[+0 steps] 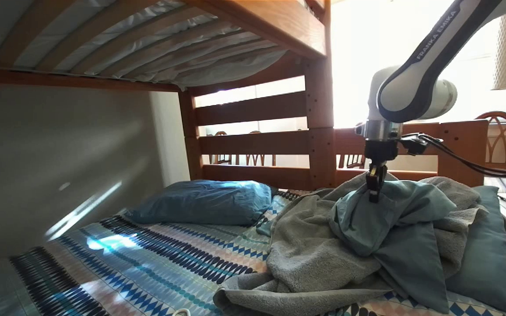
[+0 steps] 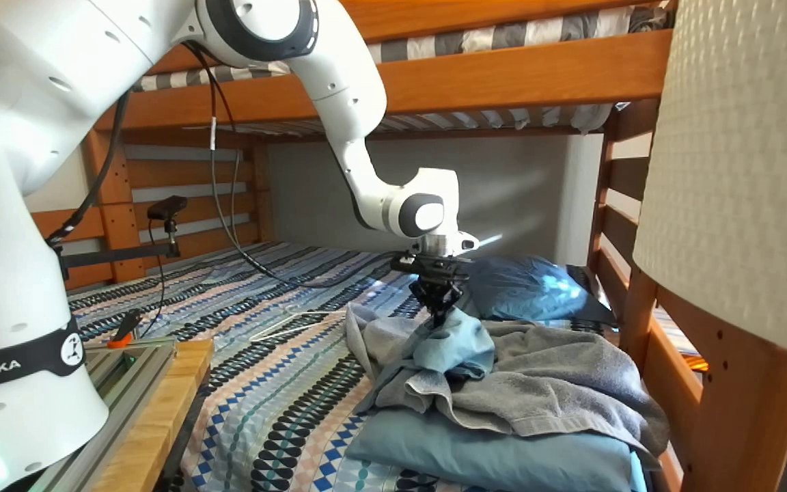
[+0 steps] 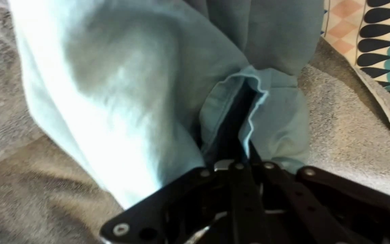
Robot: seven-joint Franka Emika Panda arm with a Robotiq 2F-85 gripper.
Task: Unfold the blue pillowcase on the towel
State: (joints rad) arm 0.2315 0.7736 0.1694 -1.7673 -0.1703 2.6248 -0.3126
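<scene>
Patterned, striped bedding (image 1: 156, 276) spreads beneath a wooden bunk rail (image 1: 279, 22), and on it the blue pillowcase (image 1: 393, 215) lies bunched on top of the rumpled grey towel (image 1: 310, 254), a flatter part of it hanging toward the near side in an exterior view. Straight down into the heap points the gripper (image 1: 374, 195), its fingers close together on a pinch of the pillowcase; in the wrist view a gaping fold of it runs right up to them. Partly under the towel, at the right in an exterior view, is a blue-grey pillow (image 1: 486, 263). Beyond the towel to the left, a plump blue pillow (image 1: 209, 204) lies near the bed's end rails (image 1: 253, 144). Above the gripper rises the white robot arm (image 2: 346, 82)
</scene>
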